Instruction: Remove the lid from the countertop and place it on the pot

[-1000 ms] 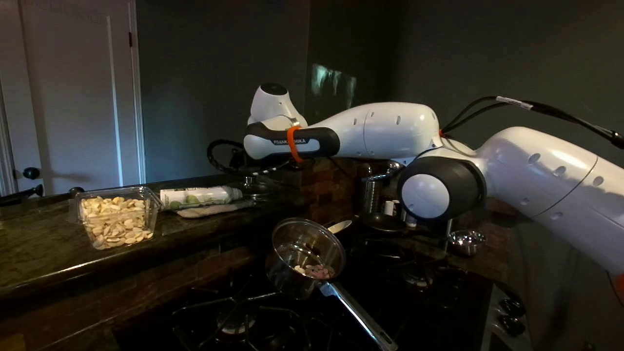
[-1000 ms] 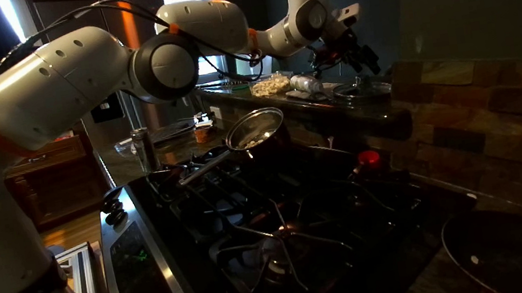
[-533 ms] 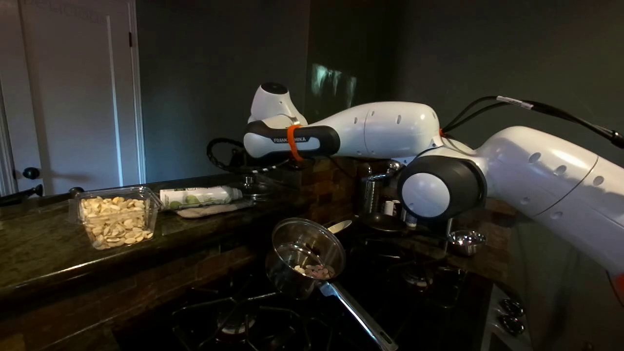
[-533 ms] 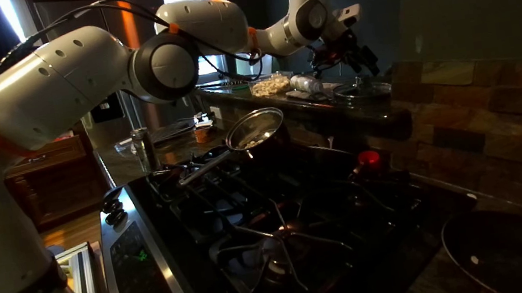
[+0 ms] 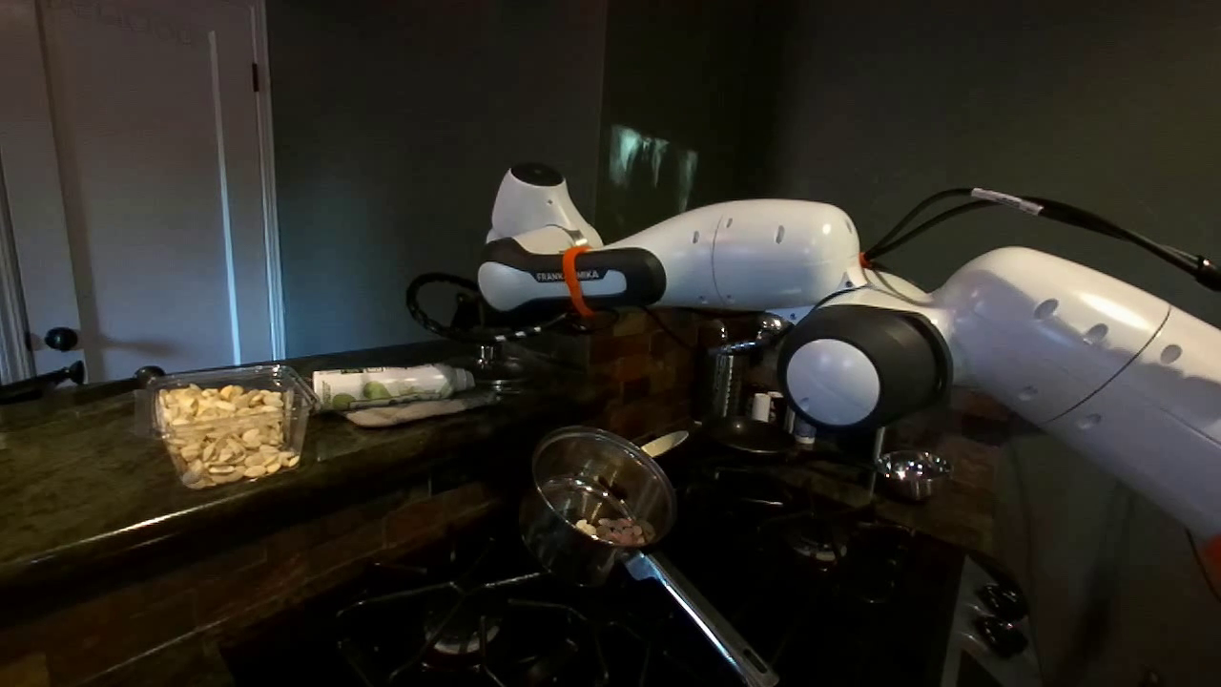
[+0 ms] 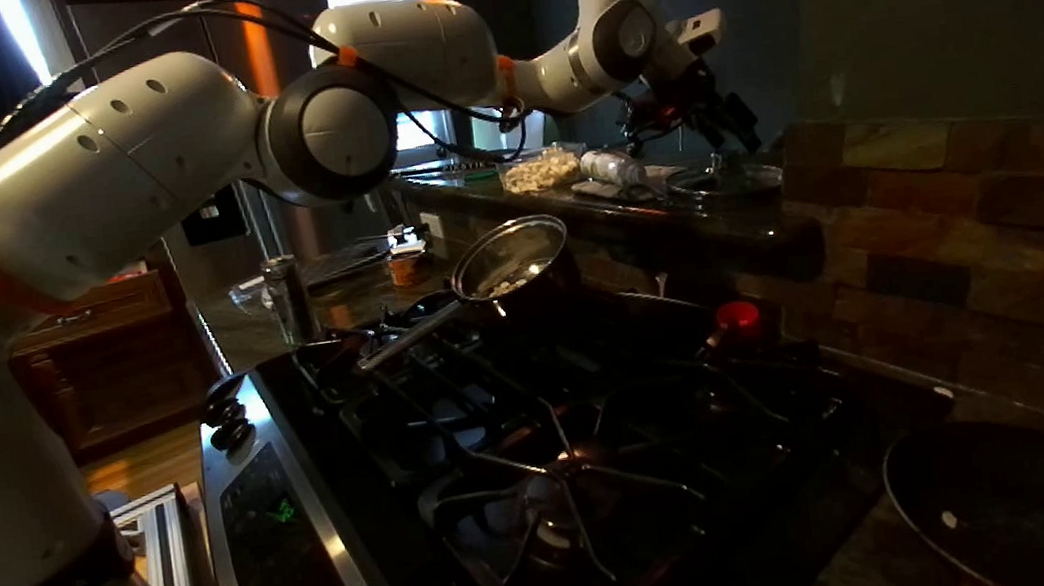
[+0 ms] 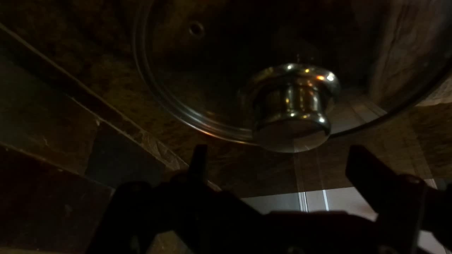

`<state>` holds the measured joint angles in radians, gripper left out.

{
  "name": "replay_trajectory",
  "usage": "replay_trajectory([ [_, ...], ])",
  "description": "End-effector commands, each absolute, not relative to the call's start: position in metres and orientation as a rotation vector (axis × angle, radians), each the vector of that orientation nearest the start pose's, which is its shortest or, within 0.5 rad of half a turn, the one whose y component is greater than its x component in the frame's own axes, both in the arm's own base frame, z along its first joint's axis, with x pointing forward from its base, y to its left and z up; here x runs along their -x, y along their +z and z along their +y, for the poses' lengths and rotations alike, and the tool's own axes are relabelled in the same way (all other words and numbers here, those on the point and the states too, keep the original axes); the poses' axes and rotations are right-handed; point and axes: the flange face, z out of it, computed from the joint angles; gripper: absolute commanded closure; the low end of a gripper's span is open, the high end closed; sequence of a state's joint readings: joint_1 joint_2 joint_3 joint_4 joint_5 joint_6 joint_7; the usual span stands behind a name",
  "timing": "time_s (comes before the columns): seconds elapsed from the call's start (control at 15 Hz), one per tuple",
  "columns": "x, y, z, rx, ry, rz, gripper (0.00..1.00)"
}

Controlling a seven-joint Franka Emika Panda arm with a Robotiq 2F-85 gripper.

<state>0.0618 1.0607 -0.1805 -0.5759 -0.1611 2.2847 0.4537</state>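
Glass lid (image 6: 725, 187) on counter (image 5: 76, 487), steel knob (image 7: 293, 109) up. Claw (image 7: 277, 154) just above lid, angled down near knob, jaws spread wide. Saucepan (image 5: 561, 553) on gas stove (image 6: 611, 352), lower than lid and well apart from it, pale pieces (image 5: 615, 530) inside. Printed bottle (image 5: 386, 385) on its side near lid. Clear plastic tub (image 5: 300, 420) of pale chunks (image 5: 224, 434), same counter, farther from lid.

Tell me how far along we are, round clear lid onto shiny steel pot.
Looks done: the open black gripper lines up with the shiny metal knob on the lid. In hand: the grasp, knob ungripped. Left: grip, lift the lid off the dark countertop, cover the pot, its top open.
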Motion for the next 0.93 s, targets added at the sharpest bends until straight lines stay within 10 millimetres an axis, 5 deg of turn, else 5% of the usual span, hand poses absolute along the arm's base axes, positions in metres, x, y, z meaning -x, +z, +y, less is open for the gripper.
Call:
replay_trajectory([
  [0.0,-0.836,0.443,-0.008,3.096,-1.059,0.54,0.0],
  [0.47,-0.831,0.44,-0.004,3.121,-0.921,0.494,0.0],
  [0.87,-0.834,0.434,0.003,3.066,-0.927,0.539,0.13],
])
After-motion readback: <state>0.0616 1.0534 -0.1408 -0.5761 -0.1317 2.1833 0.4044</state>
